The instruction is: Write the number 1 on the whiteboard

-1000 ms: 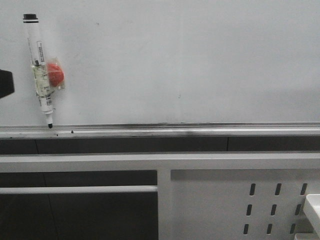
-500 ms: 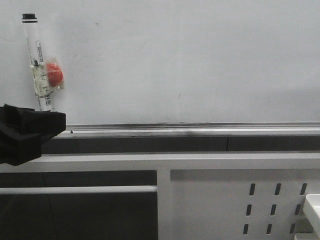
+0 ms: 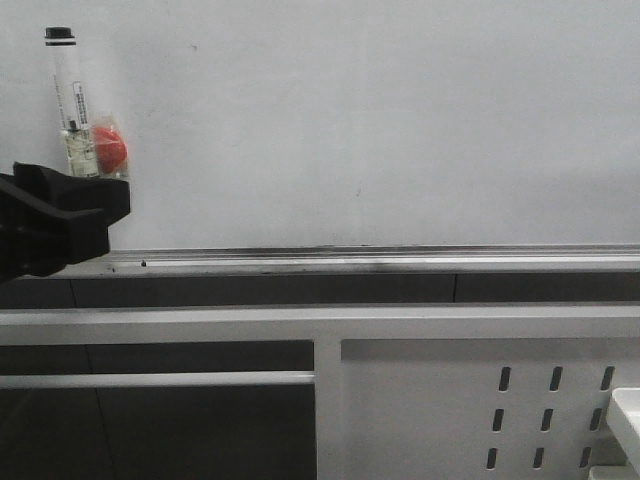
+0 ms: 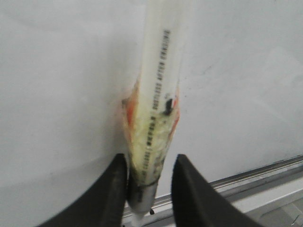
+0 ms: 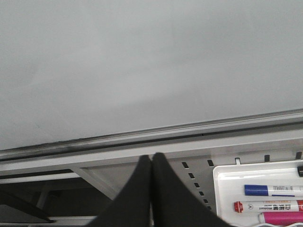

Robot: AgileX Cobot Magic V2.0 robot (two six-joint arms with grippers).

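The whiteboard fills the upper part of the front view, with its silver ledge below. No number 1 stroke shows on it. A clear-barrelled marker pen with a black cap hangs nearly upright on the board at far left, beside a red magnet. My left gripper covers the pen's lower end. In the left wrist view the gripper is open, its fingers on either side of the pen, with a gap on one side. My right gripper is shut and empty, below the ledge.
A white perforated metal panel sits below the ledge at the right. A white tray holds a blue marker, a red one and a pink one. Its corner shows in the front view.
My left gripper has come in from the left edge and risen along the board; its open fingers now straddle the pen's lower end. The pen has barely shifted.
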